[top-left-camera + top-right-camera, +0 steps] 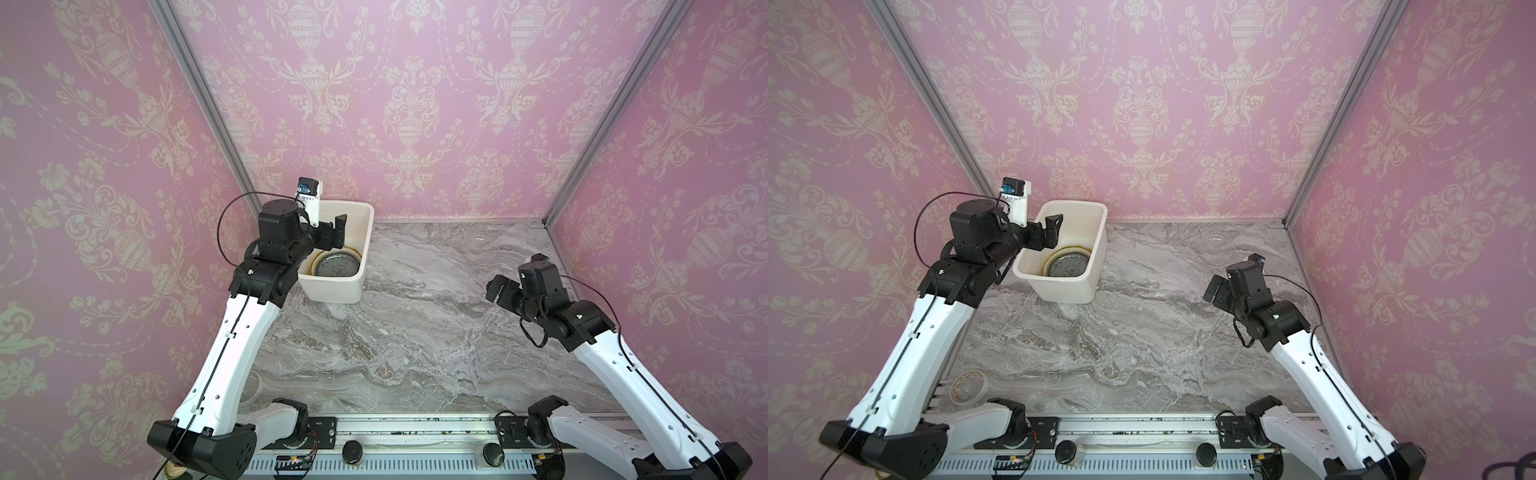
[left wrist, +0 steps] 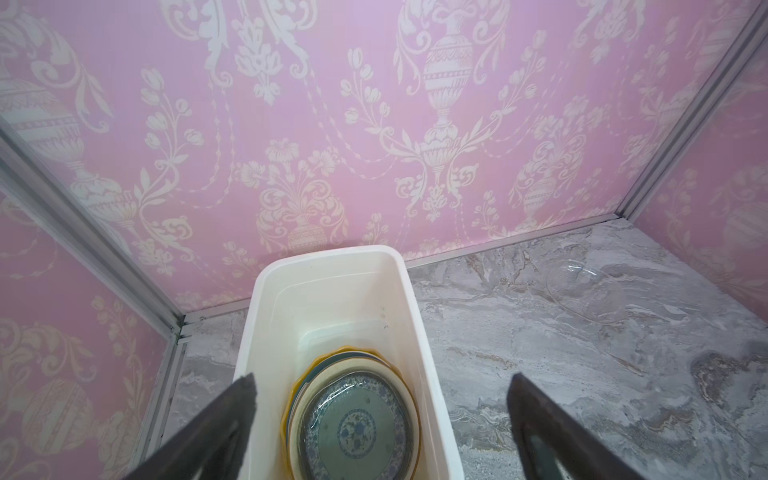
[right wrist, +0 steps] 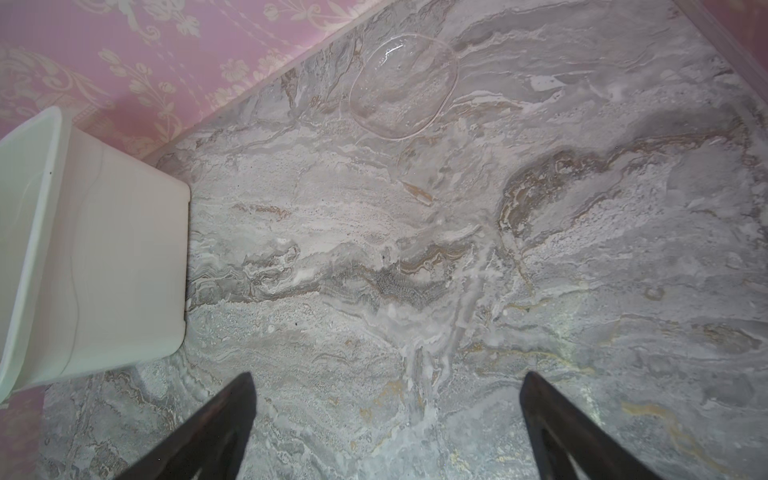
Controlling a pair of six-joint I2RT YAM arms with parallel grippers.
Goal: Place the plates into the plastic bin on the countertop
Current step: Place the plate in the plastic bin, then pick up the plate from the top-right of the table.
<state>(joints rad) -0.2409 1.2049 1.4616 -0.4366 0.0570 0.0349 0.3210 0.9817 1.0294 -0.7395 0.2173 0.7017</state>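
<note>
Nearest the lens ran the ribbed rail [image 1: 415, 430] carrying your two arm bases, with one tape roll [image 1: 969, 386] at the surface's near left corner. Your left fingers [image 2: 224, 424] hung spread and empty over the plastic bin [image 2: 332, 286], the only tub, at the far left corner of the surface [image 1: 415, 332]. Inside it lay a stack of plates [image 2: 353, 428]. A teal patterned one sat uppermost under what looked like glass, with cream, dark and yellow rims showing beneath, so at least four; the full count was hidden. Your right fingers [image 3: 561, 428] were likewise spread, gripping nothing, above the surface's right side. One clear glass plate [image 3: 403, 87] lay flat outside the bin, toward the far right corner, ahead of the right fingers and well apart from the left ones. Roundish, it offered no long axis. The right arm looked the nearer one for that pick.
</note>
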